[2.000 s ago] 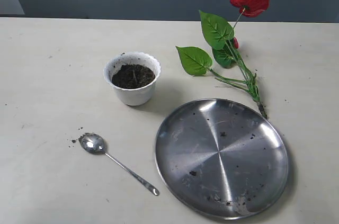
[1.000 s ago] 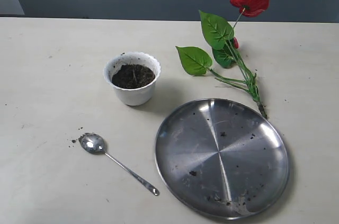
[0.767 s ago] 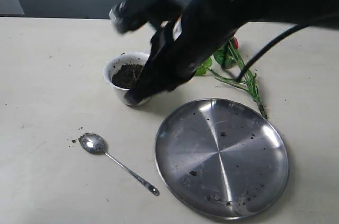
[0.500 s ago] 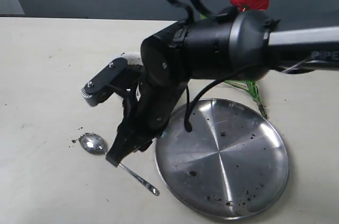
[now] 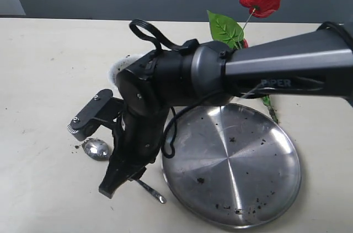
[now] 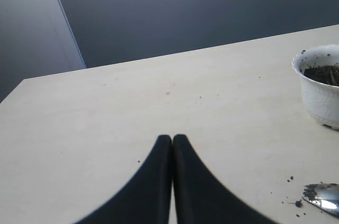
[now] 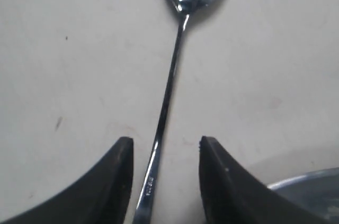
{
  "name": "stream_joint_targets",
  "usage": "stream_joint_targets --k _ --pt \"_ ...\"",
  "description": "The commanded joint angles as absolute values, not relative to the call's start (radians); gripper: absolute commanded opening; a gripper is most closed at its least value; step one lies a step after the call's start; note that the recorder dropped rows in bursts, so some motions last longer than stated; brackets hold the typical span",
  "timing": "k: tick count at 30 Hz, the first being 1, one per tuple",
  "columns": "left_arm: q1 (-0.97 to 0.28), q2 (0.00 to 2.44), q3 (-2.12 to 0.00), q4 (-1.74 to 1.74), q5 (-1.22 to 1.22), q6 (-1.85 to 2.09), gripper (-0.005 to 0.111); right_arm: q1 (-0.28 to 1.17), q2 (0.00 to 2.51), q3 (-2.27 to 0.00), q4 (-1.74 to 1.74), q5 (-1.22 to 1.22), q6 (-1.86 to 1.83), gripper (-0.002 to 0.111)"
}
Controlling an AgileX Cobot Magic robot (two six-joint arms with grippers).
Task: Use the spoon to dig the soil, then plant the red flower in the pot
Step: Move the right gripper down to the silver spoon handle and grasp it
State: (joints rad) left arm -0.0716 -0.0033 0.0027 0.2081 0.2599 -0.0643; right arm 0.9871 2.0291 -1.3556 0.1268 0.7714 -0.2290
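The silver spoon (image 5: 96, 148) lies on the table, bowl to the left, its handle running toward the plate. My right gripper (image 5: 91, 158) hangs open low over it; in the right wrist view the spoon's handle (image 7: 168, 91) runs between the two fingers (image 7: 119, 176), nearer one of them, untouched. The right arm hides most of the white pot (image 5: 117, 66). The left wrist view shows the pot (image 6: 320, 105) with dark soil (image 6: 324, 71) inside. The red flower (image 5: 262, 0) lies behind the arm. My left gripper (image 6: 172, 138) is shut on nothing.
A large round steel plate (image 5: 242, 172) with soil crumbs sits right of the spoon, its rim (image 7: 312, 184) close beside the right gripper. A few soil specks (image 6: 297, 203) lie around the spoon's bowl (image 6: 324, 197).
The right arm swung in from the right, passed over the pot and came down to the left over the spoon's handle, jaws open. The spoon, pot and flower have not moved.
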Motion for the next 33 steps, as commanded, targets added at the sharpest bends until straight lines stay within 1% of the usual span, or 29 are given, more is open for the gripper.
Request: stream_joint_targets --k 1,7,14,29,31,33 --pt "-0.074 0.000 0.000 0.203 0.253 -0.068 0.002 0.988 2.065 -1.407 0.114 0.804 -0.234 0.039" --pt "-0.074 0.000 0.000 0.203 0.253 -0.068 0.002 0.988 2.130 -1.472 0.114 0.891 -0.234 0.039" --pt "-0.074 0.000 0.000 0.203 0.253 -0.068 0.002 0.988 2.177 -1.517 0.115 0.918 -0.234 0.039" --pt "-0.074 0.000 0.000 0.203 0.253 -0.068 0.002 0.988 2.191 -1.523 0.124 0.967 -0.235 0.039" --pt "-0.074 0.000 0.000 0.203 0.253 -0.068 0.002 0.988 2.191 -1.523 0.134 0.982 -0.239 0.035" --pt "-0.074 0.000 0.000 0.203 0.253 -0.068 0.002 0.988 2.191 -1.523 0.143 0.989 -0.246 0.024"
